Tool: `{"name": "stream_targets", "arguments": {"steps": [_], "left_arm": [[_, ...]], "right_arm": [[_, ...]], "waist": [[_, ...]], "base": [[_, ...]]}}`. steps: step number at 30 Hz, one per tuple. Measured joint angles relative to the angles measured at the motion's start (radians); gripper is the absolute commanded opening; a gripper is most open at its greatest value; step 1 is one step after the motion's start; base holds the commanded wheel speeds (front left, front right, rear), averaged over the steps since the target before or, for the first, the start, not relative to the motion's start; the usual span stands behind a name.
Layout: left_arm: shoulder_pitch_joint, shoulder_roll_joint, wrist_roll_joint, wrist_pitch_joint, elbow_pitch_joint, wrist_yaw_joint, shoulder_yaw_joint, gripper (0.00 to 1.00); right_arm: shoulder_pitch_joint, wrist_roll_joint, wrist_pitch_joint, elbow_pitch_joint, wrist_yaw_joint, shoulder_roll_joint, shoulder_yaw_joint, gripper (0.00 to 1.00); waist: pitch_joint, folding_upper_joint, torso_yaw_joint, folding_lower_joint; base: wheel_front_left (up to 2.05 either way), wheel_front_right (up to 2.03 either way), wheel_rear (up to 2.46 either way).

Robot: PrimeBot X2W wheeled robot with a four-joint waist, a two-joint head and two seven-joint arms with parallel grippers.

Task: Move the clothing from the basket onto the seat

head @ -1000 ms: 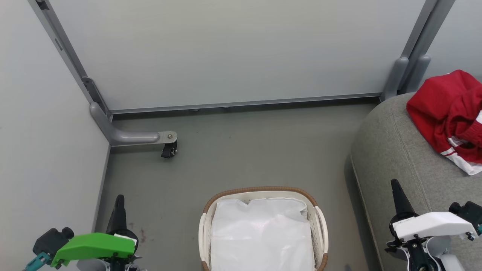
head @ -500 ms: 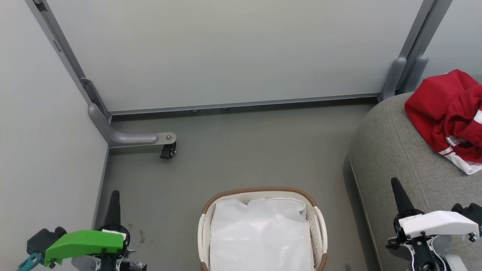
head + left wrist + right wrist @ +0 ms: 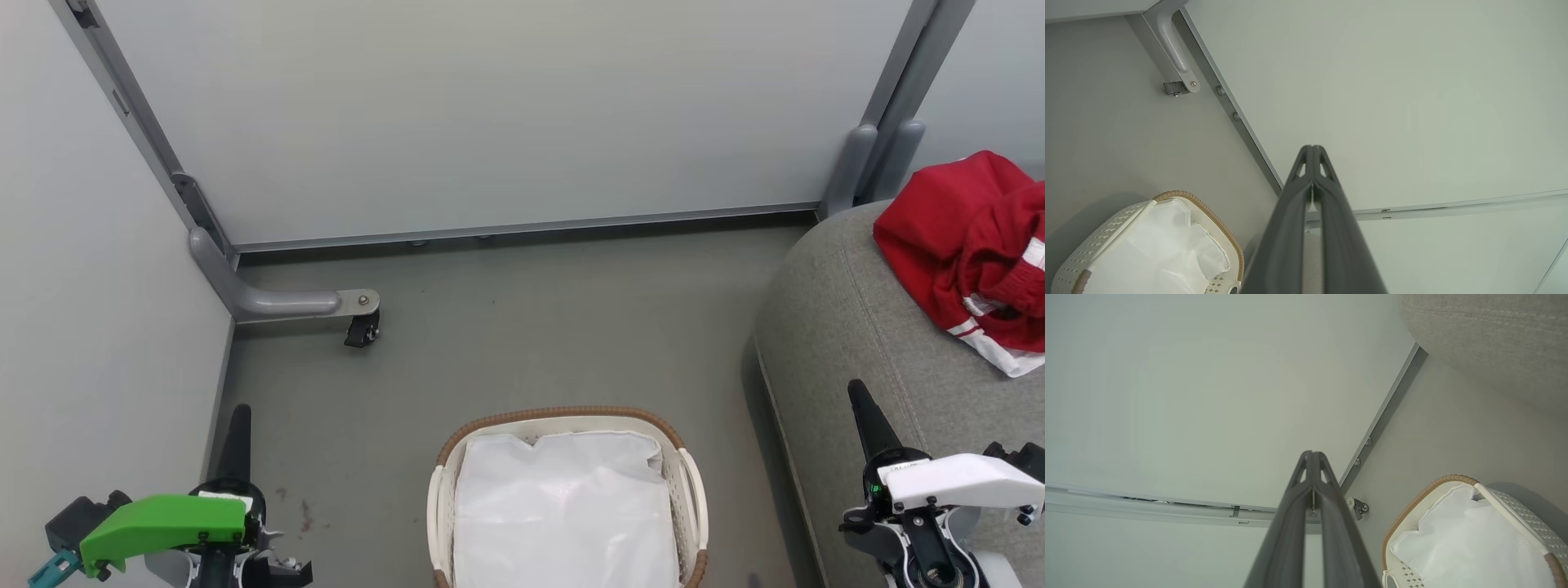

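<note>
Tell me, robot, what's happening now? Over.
Shut and empty: left tool, right tool. Red clothing on seat. In basket: white lining, no red seen. Nothing in the way.

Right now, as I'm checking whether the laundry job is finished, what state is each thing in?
clothing: crumpled in a heap on the seat, out of the basket.
basket: upright on the floor, white lining showing, no red clothing visible inside.
seat: bearing the clothing.
left hand: shut, holding nothing.
right hand: shut, holding nothing.
</note>
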Motion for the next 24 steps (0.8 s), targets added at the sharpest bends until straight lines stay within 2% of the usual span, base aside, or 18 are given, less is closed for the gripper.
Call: {"name": "stream_targets", "arguments": {"steps": [24], "left_arm": [[-0.016,0.0,-0.172,0.052,-0.018,-0.002,0.04,0.0]], "right_arm": [[-0.004,0.191,0.052,-0.019,0.0,-0.002,-0.009,0.0]], "waist": [[-0.004,0.0,-0.009,0.0]], "base": [[0.0,0.0,0.0]]}}
